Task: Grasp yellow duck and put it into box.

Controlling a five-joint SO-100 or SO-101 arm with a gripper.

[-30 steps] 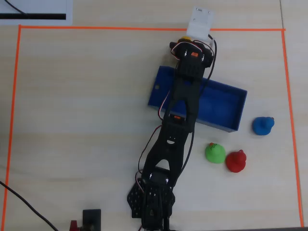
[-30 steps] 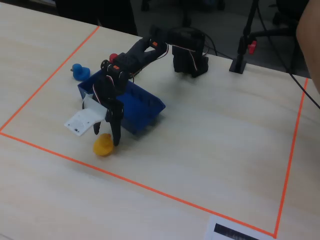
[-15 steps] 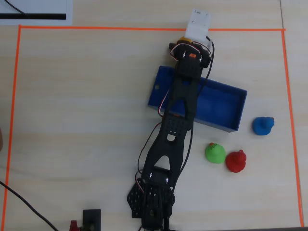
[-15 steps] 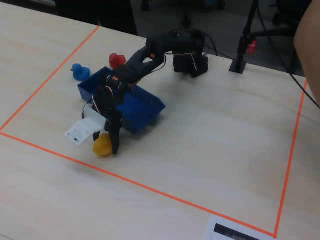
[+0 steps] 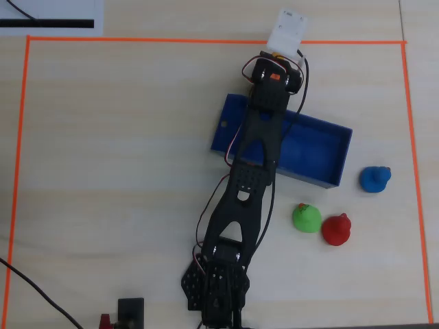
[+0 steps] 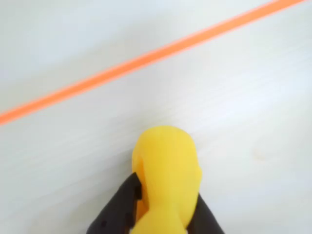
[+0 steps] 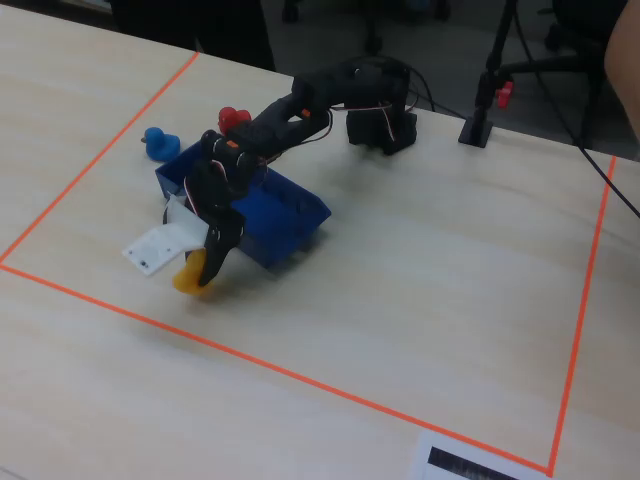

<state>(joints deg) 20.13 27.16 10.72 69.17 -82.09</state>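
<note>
The yellow duck [image 6: 166, 170] fills the lower middle of the wrist view, gripped between my two black fingers [image 6: 119, 207]. My gripper [image 6: 165, 197] is shut on it. In the fixed view the gripper [image 7: 208, 265] hangs just outside the near side of the blue box [image 7: 295, 232], and the duck [image 7: 188, 278] is low over the table, near the orange tape line. In the overhead view my arm lies across the box [image 5: 322, 147]. The gripper [image 5: 280, 53] is beyond the box's far wall, and the duck is mostly hidden under the white camera mount [image 5: 287, 29].
A green duck [image 5: 306, 218] and a red duck [image 5: 336, 229] sit together below the box in the overhead view. A blue duck [image 5: 375, 179] is to the box's right. Orange tape [image 5: 206, 41] frames the work area. The arm's base [image 7: 380, 125] is at the far edge in the fixed view.
</note>
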